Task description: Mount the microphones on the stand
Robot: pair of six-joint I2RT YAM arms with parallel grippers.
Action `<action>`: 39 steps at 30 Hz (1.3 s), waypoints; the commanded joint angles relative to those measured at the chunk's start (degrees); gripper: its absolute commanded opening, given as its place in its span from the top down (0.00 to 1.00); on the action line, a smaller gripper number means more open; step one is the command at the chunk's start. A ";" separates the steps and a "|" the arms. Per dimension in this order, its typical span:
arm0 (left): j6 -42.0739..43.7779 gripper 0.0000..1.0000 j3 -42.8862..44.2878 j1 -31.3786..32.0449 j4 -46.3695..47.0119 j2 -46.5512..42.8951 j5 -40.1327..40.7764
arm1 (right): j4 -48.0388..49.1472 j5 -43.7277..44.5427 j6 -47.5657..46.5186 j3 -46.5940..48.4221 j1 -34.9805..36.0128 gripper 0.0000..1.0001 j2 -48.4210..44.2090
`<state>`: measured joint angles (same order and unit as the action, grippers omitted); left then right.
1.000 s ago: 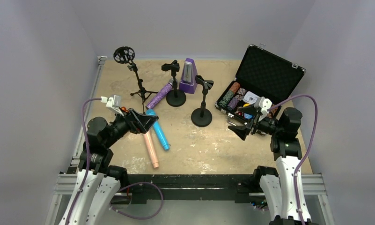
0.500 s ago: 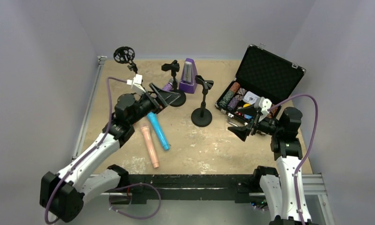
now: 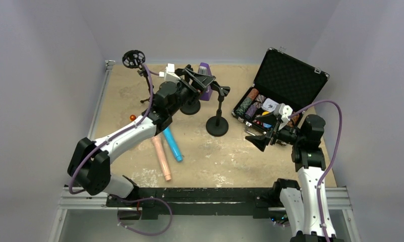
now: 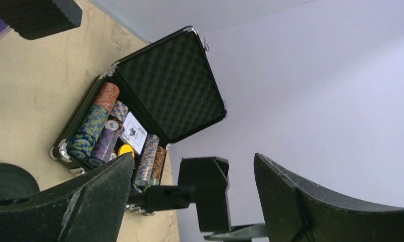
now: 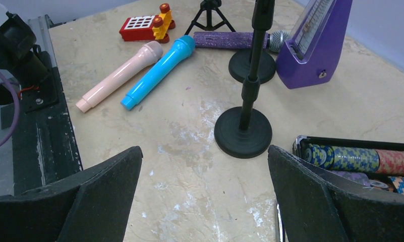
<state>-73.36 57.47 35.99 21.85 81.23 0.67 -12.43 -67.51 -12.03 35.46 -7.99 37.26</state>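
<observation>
The cyan-blue microphone (image 3: pixel 172 143) and the pale pink microphone (image 3: pixel 162 158) lie side by side on the table; both show in the right wrist view, blue (image 5: pixel 157 73) and pink (image 5: pixel 120 74). The glittery purple microphone (image 5: pixel 230 39) lies by the back stand's base; my left arm hides it from above. Two black round-base stands (image 3: pixel 217 126) (image 3: pixel 189 106) and a tripod stand (image 3: pixel 134 59) stand upright. My left gripper (image 3: pixel 202 82) is open up by the stand clips; one black clip (image 4: pixel 205 194) shows between its fingers. My right gripper (image 3: pixel 257 140) is open and empty, high above the table at the right.
A purple metronome (image 5: pixel 315 45) stands behind the stands. An open black case (image 3: pixel 285 83) of poker chips (image 5: pixel 351 157) sits at the right, close to my right gripper. A red toy block (image 5: pixel 147 27) lies near the tripod legs.
My left arm has swung from the near left across the microphones to the back, up to the stand clips, gripper still open. The right arm has not moved.
</observation>
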 commanded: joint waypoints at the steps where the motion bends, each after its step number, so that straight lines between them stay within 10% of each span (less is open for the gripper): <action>1: -3.50 0.10 5.69 1.21 1.00 3.16 4.28 | 1.21 -0.92 0.67 2.42 0.12 0.01 -0.05; 8: -7.66 0.21 8.39 2.84 2.07 8.02 2.97 | 1.17 -0.79 0.57 2.51 0.09 0.01 -0.07; 23: -13.21 0.87 8.72 3.98 5.54 8.99 -0.40 | 0.34 -0.76 -0.08 3.12 0.08 0.01 2.27; 39: -13.86 0.94 5.81 18.49 4.33 2.68 10.47 | -2.87 -2.90 -3.43 4.71 0.10 0.01 0.39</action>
<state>-86.15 63.77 52.58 21.10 86.74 6.44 -14.31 -68.79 -13.78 37.58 -7.99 38.65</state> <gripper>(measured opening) 0.450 0.986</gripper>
